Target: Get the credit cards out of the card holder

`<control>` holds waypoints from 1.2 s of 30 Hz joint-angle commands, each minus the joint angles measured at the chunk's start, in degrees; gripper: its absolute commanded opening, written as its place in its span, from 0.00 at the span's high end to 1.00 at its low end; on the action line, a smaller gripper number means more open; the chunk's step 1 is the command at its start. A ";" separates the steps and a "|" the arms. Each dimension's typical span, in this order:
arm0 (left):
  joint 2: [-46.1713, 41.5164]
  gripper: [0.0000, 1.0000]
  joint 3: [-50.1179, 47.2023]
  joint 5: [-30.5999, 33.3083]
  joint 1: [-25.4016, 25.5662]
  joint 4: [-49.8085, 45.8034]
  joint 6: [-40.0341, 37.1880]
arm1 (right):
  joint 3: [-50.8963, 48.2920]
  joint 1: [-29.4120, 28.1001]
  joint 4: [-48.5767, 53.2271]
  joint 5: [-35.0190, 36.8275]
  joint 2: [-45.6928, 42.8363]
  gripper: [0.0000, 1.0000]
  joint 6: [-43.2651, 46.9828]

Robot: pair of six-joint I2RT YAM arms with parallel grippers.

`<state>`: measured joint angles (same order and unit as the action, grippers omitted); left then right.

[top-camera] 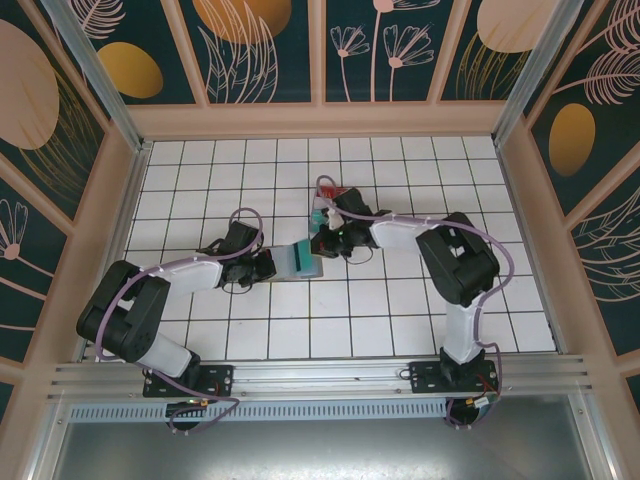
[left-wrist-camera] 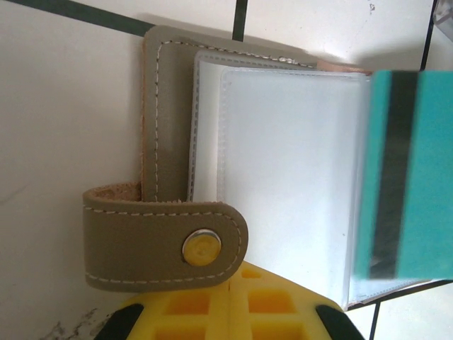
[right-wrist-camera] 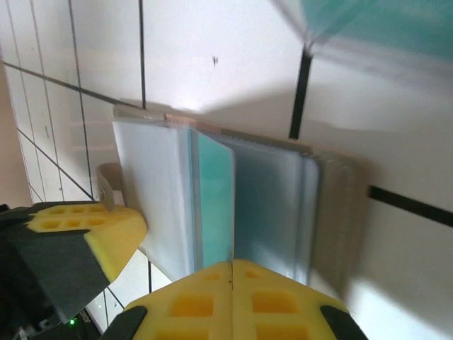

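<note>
The card holder [top-camera: 300,258] lies open on the white tiles; its grey-brown cover [left-wrist-camera: 168,120], its snap strap [left-wrist-camera: 163,244] and its clear sleeves [right-wrist-camera: 152,198] are in the wrist views. A teal credit card [right-wrist-camera: 214,202] with a black stripe [left-wrist-camera: 417,163] sticks out of a sleeve. My right gripper [top-camera: 328,245] [right-wrist-camera: 231,273] is shut on that card's edge. At the holder's opposite edge, just under the strap, my left gripper [top-camera: 270,266] [left-wrist-camera: 237,283] is shut on the holder. Its yellow pad [right-wrist-camera: 88,230] touches the sleeves' corner.
A stack of red, white and teal cards [top-camera: 325,200] lies on the tiles just behind the right gripper, a tile beyond the holder. Wooden-framed walls [top-camera: 320,120] enclose the tiled floor on three sides. Both arms reach in towards the middle.
</note>
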<state>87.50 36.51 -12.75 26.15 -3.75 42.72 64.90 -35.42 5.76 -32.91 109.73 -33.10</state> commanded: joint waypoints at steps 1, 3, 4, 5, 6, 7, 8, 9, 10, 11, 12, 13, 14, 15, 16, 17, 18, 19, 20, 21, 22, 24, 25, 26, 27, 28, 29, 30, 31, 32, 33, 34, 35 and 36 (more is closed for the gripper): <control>0.18 1.00 1.22 2.29 -0.15 -5.16 -0.25 | -0.57 1.89 2.40 1.18 -5.40 1.00 3.33; -0.89 1.00 2.44 2.28 -0.14 -6.18 -0.41 | -0.27 2.69 3.44 1.16 -7.28 1.00 4.69; -1.37 1.00 2.91 2.22 -0.18 -6.63 -0.44 | 0.06 2.97 3.96 1.18 -8.01 1.00 5.27; -1.97 1.00 3.55 2.37 -0.18 -7.11 -0.41 | 0.49 3.35 4.63 1.18 -8.82 1.00 6.23; -2.60 1.00 4.13 2.55 -0.14 -7.71 -0.50 | 1.02 3.66 5.45 1.18 -9.48 1.00 7.13; -3.21 1.00 4.87 2.73 -0.17 -8.29 -0.57 | 1.62 3.73 6.29 1.38 -9.98 1.00 8.01; -3.91 0.97 5.63 2.97 -0.14 -8.88 -0.68 | 2.53 3.77 7.64 2.12 -10.56 1.00 9.32; -4.80 0.90 6.40 3.13 -0.14 -9.39 -0.77 | 3.27 3.75 8.92 3.13 -11.20 1.00 11.06; -5.66 0.84 7.04 3.25 -0.14 -9.76 -0.80 | 3.87 3.70 10.02 4.15 -11.76 1.00 12.69; -6.67 0.80 7.91 3.64 -0.14 -10.40 -0.97 | 4.92 3.78 11.39 5.91 -12.51 1.00 14.85; -7.62 0.75 8.84 4.15 -0.17 -10.94 -1.18 | 5.97 3.76 12.74 8.21 -13.31 1.00 17.16; -8.40 0.69 9.57 4.64 -0.14 -11.41 -1.35 | 6.60 3.74 13.67 10.13 -13.98 1.00 19.37; -9.47 0.61 10.39 5.34 -0.14 -11.92 -1.50 | 7.22 3.78 14.54 12.47 -14.86 1.00 22.10; -10.46 0.48 11.11 6.26 -0.14 -12.39 -1.50 | 7.66 3.78 14.92 14.74 -15.65 1.00 24.59; -11.39 0.41 11.65 6.95 -0.15 -12.57 -1.40 | 7.96 3.73 15.20 16.32 -16.23 1.00 26.51; -12.68 0.30 12.23 7.69 -0.14 -12.69 -1.26 | 8.35 3.70 15.52 17.70 -16.87 1.00 29.59; -13.86 0.20 12.59 8.64 -0.16 -12.69 -1.08 | 8.57 3.70 15.45 19.42 -17.48 1.00 32.59; -14.91 0.11 12.85 9.30 -0.14 -12.61 -1.06 | 8.65 3.77 15.22 21.33 -18.00 1.00 35.25; -16.22 0.02 13.04 10.17 -0.14 -12.60 -1.06 | 8.63 3.40 14.80 23.56 -18.59 1.00 38.72; -17.37 0.01 13.27 11.11 -0.21 -12.44 -1.05 | 8.55 2.85 14.40 24.91 -18.92 1.00 42.42; -18.21 0.02 13.32 11.50 -0.14 -12.30 -1.22 | 8.64 2.24 14.25 25.83 -19.11 1.00 45.67; -19.90 0.01 13.50 12.67 -0.19 -12.16 -1.41 | 8.97 0.88 14.29 29.13 -18.85 1.00 52.24; -20.55 0.01 13.52 13.17 -0.14 -12.16 -1.40 | 9.15 0.21 14.20 31.32 -18.48 1.00 54.90; -21.19 0.01 13.50 13.94 -0.16 -12.16 -1.41 | 9.49 -0.52 14.48 33.37 -17.63 1.00 57.69; -21.85 0.01 13.28 14.68 -0.18 -12.08 -1.34 | 10.09 -1.01 14.94 35.45 -16.72 1.00 59.98; -22.37 0.01 13.15 15.44 -0.22 -12.16 -1.27 | 10.32 -1.24 15.07 36.39 -15.94 1.00 61.17; -22.99 0.01 13.02 16.07 -0.16 -12.24 -1.24 | 10.64 -1.47 14.99 36.84 -15.35 1.00 62.31; -23.53 0.01 12.85 16.88 -0.14 -12.33 -1.17 | 10.76 -1.80 14.82 36.86 -14.97 1.00 63.46; -24.05 0.01 12.73 17.30 -0.14 -12.44 -1.23 | 10.69 -2.12 14.45 36.92 -14.75 1.00 64.43; -24.58 0.01 12.54 17.74 -0.17 -12.36 -1.26 | 10.31 -2.70 13.84 37.76 -14.48 1.00 65.85; -24.95 0.02 12.24 17.98 -0.14 -12.34 -1.39 | 9.94 -3.51 13.37 39.05 -13.94 1.00 67.66; -25.25 0.01 12.02 18.05 -0.15 -12.36 -1.48 | 9.84 -4.12 13.13 39.99 -13.45 1.00 69.04; -25.43 0.01 11.84 18.18 -0.14 -12.40 -1.52 | 9.87 -4.75 12.89 40.58 -12.89 1.00 70.01; -25.45 0.02 11.70 18.19 -0.22 -12.51 -1.48 | 10.16 -5.08 12.97 40.64 -12.20 1.00 70.44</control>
<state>63.07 48.71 3.51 26.15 -15.22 41.98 73.69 -38.92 19.49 4.16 95.77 30.85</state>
